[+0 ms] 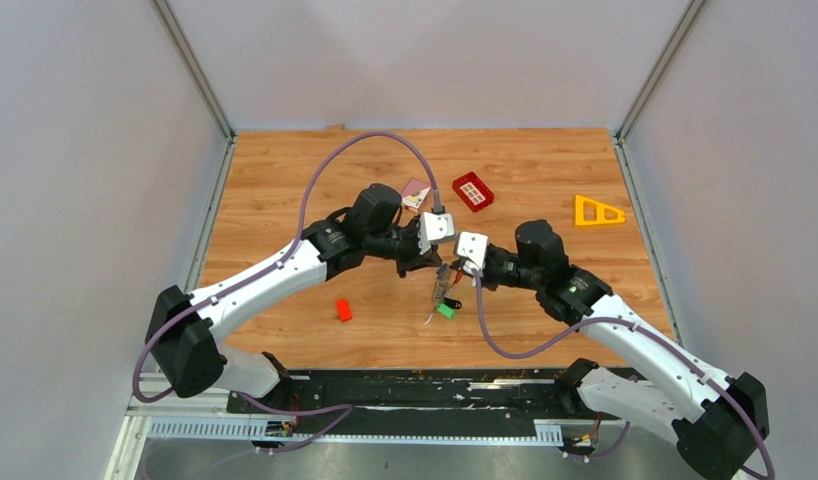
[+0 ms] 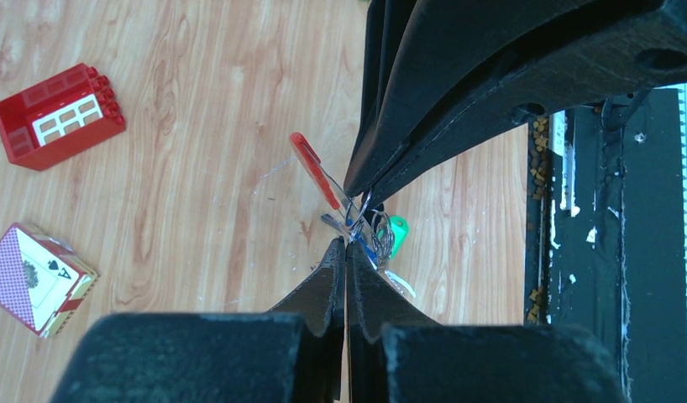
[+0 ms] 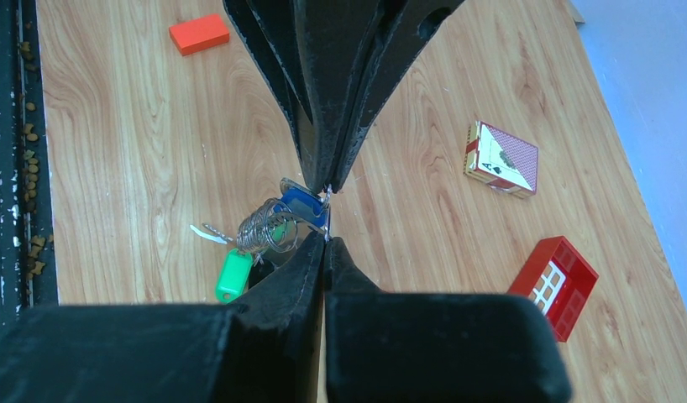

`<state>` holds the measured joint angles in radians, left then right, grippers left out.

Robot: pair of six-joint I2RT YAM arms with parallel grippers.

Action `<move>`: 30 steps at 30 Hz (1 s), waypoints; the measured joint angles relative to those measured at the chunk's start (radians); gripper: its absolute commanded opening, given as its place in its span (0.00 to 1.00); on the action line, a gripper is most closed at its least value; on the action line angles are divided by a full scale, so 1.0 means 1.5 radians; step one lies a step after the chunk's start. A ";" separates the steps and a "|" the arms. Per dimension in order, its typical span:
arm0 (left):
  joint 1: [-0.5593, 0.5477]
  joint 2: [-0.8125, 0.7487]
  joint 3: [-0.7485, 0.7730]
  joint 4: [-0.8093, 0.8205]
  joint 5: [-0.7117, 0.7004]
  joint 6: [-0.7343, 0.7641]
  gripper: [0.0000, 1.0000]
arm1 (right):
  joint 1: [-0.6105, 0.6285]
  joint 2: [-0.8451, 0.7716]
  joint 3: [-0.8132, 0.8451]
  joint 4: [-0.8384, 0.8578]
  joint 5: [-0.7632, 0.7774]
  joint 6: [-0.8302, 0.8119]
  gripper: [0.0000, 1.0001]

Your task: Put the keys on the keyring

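The keys and the keyring hang as one bunch (image 1: 443, 294) between my two grippers, well above the table. In the left wrist view I see the red fob piece (image 2: 313, 169), the thin metal ring (image 2: 382, 238), a green key head (image 2: 397, 227) and a blue key (image 2: 366, 251). My left gripper (image 2: 347, 243) is shut, pinching at the blue key. My right gripper (image 3: 326, 239) is shut on the ring's wire beside the blue key head (image 3: 306, 206). The coiled rings (image 3: 264, 227), the green head (image 3: 233, 274) and a silver blade (image 3: 207, 232) hang to its left. The grippers meet tip to tip.
A small red block (image 1: 343, 310) lies left of the bunch. A red gridded tray (image 1: 472, 191) and a playing-card box (image 1: 416, 193) lie behind the grippers. A yellow triangle (image 1: 597, 211) lies at the far right. A black rail (image 1: 405, 390) runs along the near edge.
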<state>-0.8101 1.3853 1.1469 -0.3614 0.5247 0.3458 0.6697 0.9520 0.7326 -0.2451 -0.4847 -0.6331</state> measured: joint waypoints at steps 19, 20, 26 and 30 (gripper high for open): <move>0.006 0.000 -0.005 -0.006 0.033 0.011 0.00 | -0.008 -0.008 0.000 -0.007 -0.019 0.003 0.00; 0.007 0.000 -0.005 -0.008 0.034 0.012 0.00 | -0.008 -0.008 0.000 -0.007 -0.020 0.003 0.00; 0.009 0.004 0.001 -0.025 0.036 0.023 0.00 | -0.008 -0.008 0.000 -0.007 -0.022 0.002 0.00; 0.009 0.020 0.027 -0.052 0.033 0.037 0.00 | -0.008 -0.007 0.000 -0.007 -0.022 0.002 0.00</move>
<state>-0.7959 1.4158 1.1873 -0.4397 0.5747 0.4007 0.6575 0.9409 0.7326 -0.2554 -0.5175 -0.6304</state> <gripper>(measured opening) 0.006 0.017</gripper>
